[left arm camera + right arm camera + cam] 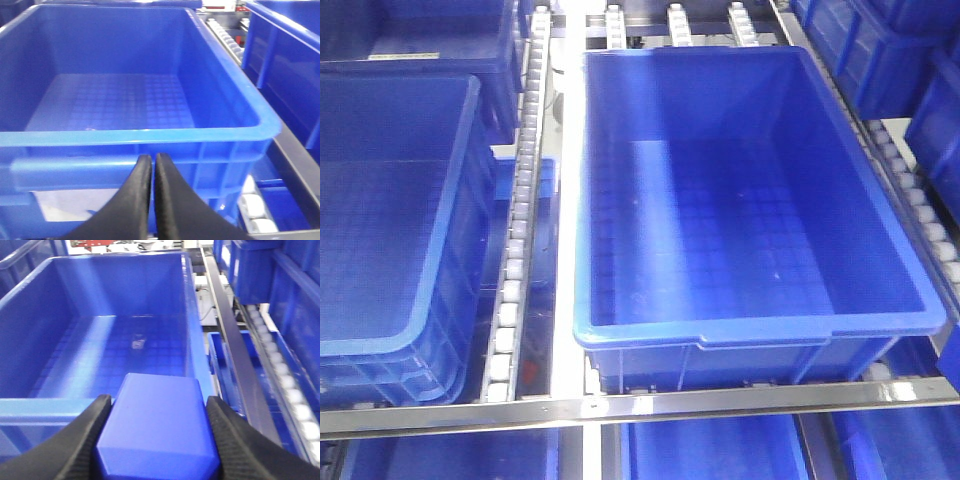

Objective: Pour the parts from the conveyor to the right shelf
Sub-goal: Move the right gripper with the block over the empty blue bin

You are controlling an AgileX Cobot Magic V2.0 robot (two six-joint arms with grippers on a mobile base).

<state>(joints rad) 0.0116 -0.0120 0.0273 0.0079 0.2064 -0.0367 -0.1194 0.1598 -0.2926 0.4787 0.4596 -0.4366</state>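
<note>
One blue block (157,435) is clamped in the right hand (157,405), with two black fingers (85,440) in view, one pressed on each side, and the block fills the whole gap between them. Just ahead of that hand, past the block, stands one open crate (45,315) with a grid bottom. There is a small pale speck (137,343) on its floor, can't tell what it is. To that hand's right run one steel rail (235,350) and one roller track (285,385), with more blue crates beyond, count unclear. The left hand (152,159) is closed on nothing, its two fingers touching at the tips. It sits low, just in front of the near wall of a second crate (135,136), fingertips below the rim. Further to its right are rollers and another blue bin wall. The front view shows the shelf (720,402): one whole centre crate (760,325), one cropped side crate (430,300), two long white roller lanes (515,250), three short roller ends (678,22) at the top and more bins cut off at the edges. Can't tell which of these crates the wrist views face.
</note>
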